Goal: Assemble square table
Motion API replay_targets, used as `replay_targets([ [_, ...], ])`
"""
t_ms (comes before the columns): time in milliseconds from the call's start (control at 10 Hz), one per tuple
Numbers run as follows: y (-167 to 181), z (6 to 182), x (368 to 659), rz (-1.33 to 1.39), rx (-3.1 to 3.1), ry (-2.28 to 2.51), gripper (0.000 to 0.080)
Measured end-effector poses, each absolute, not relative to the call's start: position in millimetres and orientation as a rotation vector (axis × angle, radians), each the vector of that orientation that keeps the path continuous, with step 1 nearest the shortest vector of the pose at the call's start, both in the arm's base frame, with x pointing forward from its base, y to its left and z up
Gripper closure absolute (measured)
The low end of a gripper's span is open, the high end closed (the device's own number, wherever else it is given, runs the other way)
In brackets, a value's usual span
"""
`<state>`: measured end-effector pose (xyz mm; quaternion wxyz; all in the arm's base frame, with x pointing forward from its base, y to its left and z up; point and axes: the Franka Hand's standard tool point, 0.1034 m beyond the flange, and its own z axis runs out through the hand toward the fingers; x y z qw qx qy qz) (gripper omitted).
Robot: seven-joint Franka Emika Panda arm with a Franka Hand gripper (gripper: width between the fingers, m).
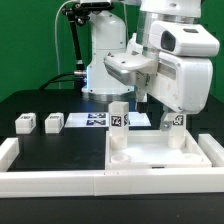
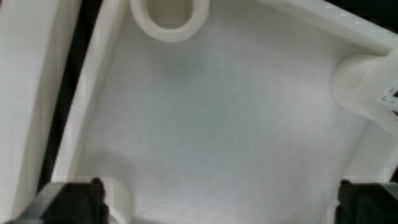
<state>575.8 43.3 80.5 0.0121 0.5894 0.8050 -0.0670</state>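
Note:
The square table's white tray-like tabletop (image 1: 160,155) lies at the front, on the exterior view's right. Two white tagged legs stand upright in it, one at its far left corner (image 1: 118,124) and one at its far right (image 1: 176,127). Two more leg blocks (image 1: 24,123) (image 1: 53,122) sit on the black table at the left. My gripper (image 1: 140,97) hangs above the tabletop between the standing legs. In the wrist view the gripper (image 2: 228,206) is open over the tabletop's bare floor (image 2: 214,110), its dark fingertips (image 2: 79,204) far apart with nothing between them. A round white ring (image 2: 173,18) shows at one corner.
The marker board (image 1: 90,121) lies flat behind the tabletop, between the loose blocks and the standing legs. A long white border rail (image 1: 50,181) runs along the front and up the left side. The robot's base (image 1: 100,60) and cables stand at the back.

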Motion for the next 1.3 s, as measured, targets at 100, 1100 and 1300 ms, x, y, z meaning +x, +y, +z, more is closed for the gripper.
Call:
replay_targets([
  [100, 44.3, 80.3, 575.5, -0.204, 1.889, 2.474, 0.0151],
  [1100, -3.7, 80.2, 563.0, -0.16, 2.677, 1.549, 0.0151],
  [1300, 0.4, 79.7, 562.6, -0.153, 2.769, 1.39, 0.0151],
])
